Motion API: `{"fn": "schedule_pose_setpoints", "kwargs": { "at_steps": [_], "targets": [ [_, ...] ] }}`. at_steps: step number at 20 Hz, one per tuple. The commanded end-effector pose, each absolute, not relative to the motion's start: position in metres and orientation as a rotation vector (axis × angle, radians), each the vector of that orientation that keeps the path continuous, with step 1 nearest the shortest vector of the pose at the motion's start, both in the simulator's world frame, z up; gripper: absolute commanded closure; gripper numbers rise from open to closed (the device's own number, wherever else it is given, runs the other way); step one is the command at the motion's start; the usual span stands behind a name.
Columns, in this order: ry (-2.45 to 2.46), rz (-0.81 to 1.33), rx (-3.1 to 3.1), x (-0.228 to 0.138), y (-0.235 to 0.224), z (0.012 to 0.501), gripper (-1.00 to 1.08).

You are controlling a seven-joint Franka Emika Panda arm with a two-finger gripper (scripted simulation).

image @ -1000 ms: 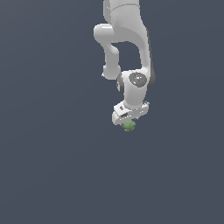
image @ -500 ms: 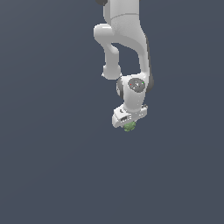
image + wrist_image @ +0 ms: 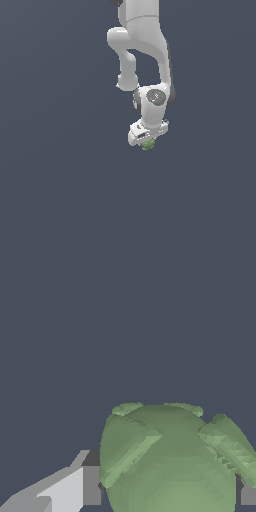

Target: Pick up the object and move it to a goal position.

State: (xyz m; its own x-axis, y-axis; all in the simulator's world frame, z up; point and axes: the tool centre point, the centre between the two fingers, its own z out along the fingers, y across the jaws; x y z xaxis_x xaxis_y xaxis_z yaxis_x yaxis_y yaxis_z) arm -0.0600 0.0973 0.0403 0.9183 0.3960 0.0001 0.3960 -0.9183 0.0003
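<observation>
Gripper [image 3: 146, 142], just right of the exterior frame's center, is clamped on the object [image 3: 147, 145]; we judge this hold secures it for transport to the goal.

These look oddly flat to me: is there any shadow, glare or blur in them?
Exterior view: even light, no cast shadow or glare, the ball small under the gripper. Wrist view: sharp, no blur, the ball fills the frame's lower right with faceted shading.
</observation>
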Motion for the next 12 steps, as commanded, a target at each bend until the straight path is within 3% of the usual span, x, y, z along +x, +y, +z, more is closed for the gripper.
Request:
{"fn": "schedule_pose_setpoints", "kwargs": {
  "at_steps": [1,12],
  "targets": [
    [0.635,0.0,3.076,-0.061,0.098,0.041,1.08],
    [0.635,0.0,3.076,-0.093,0.127,0.065,1.08]
  ]
}}
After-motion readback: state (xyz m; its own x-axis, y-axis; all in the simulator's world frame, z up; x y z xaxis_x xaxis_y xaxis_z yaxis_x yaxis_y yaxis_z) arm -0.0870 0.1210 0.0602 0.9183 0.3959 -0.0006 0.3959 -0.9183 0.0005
